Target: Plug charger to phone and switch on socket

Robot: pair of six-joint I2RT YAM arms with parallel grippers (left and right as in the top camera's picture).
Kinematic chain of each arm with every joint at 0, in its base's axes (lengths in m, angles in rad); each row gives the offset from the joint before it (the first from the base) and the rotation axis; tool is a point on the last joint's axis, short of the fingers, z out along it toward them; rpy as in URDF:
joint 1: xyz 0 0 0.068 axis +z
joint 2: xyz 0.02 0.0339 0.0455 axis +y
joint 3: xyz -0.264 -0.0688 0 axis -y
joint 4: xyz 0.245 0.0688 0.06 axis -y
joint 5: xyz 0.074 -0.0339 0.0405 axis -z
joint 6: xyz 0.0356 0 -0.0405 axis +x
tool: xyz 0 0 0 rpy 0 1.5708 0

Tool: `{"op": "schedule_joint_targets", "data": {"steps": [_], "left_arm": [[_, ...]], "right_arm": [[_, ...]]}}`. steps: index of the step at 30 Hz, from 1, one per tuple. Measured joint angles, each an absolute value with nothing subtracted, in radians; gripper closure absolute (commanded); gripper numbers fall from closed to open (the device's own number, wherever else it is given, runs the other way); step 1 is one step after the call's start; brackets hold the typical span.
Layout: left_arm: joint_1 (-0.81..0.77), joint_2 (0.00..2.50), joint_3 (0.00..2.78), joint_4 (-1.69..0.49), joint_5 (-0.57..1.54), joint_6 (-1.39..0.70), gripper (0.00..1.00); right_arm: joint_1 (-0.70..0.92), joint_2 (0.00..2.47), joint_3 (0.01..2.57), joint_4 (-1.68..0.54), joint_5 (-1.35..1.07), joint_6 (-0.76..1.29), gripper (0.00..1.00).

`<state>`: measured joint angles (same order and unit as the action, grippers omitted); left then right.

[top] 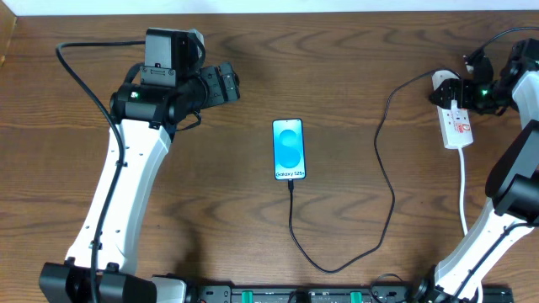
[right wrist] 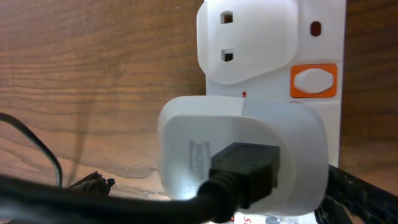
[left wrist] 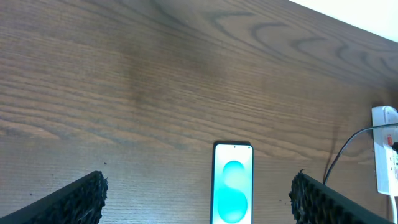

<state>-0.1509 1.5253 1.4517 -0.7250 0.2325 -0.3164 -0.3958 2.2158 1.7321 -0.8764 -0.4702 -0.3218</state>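
Note:
The phone (top: 289,150) lies flat mid-table with its blue screen lit, and also shows low in the left wrist view as the phone (left wrist: 232,193). The black charger (top: 389,181) meets the phone's near edge, loops toward me and runs up to the socket (top: 459,128), a white strip at the right. My left gripper (top: 232,84) hovers open, left of and beyond the phone, nothing between its fingers (left wrist: 74,202). My right gripper (top: 451,93) is open at the socket's far end, its fingertips (right wrist: 93,183) on either side of the white plug (right wrist: 186,143). An orange-framed switch (right wrist: 314,81) sits beside it.
A white cord (top: 464,194) runs from the socket toward the near edge past my right arm. The charger (right wrist: 245,171) enters the white plug as a black connector. The table's far edge (left wrist: 348,22) shows in the left wrist view.

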Motion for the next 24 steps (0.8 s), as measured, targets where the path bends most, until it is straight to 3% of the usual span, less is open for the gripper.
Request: {"op": "schedule_joint_targets", "data": {"steps": [24], "left_arm": [[-0.151, 1.525, 1.452, -0.725, 0.233, -0.316, 0.06]], "right_arm": [[-0.405, 2.218, 1.749, -0.931, -0.380, -0.308, 0.01]]}}
